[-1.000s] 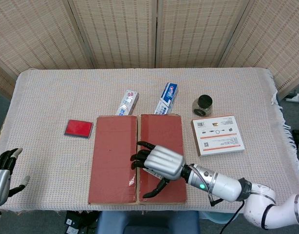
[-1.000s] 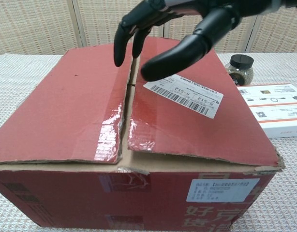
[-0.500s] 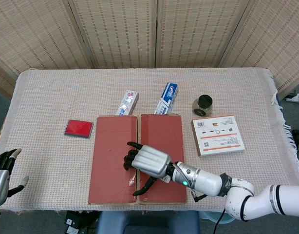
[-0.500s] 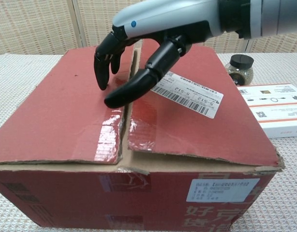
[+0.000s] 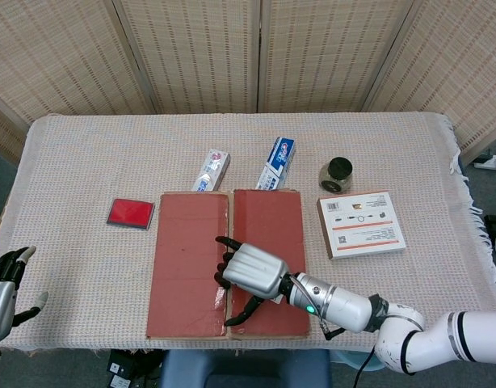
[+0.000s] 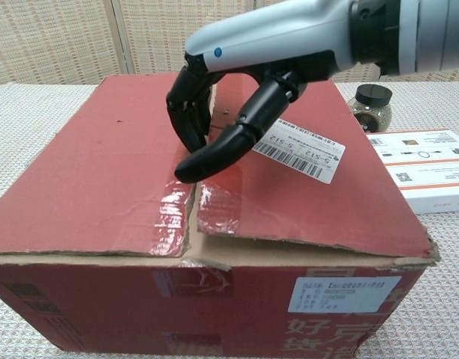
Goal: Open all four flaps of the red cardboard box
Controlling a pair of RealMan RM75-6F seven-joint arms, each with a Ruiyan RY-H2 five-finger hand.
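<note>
Flaps on the red cardboard box (image 5: 228, 263) lie shut, the two top ones meeting at a centre seam (image 6: 196, 183) that runs away from you; the box sits at the near edge of the surface (image 5: 86, 162), directly in front of you; your right hand (image 5: 250, 271) is over that seam near the box's front half, its dark fingers (image 6: 188, 112) curled down at the slit and its thumb (image 6: 214, 149) reaching across above the left edge of the right flap (image 6: 312, 194); nothing is gripped, and the chest view does not settle whether the fingertips have got under the flap edge or only touch it; a white barcode label (image 6: 297, 149) lies on the right flap just beside the thumb; your left hand (image 5: 6, 283) waits at the near left corner, off the box, fingers apart and empty; behind the box lie two toothpaste boxes (image 5: 212, 170), a dark-lidded jar (image 5: 336, 174) stands to the right of them, a white flat box (image 5: 361, 224) lies beside the carton's right side, and a small red card (image 5: 131, 213) lies to its left.
</note>
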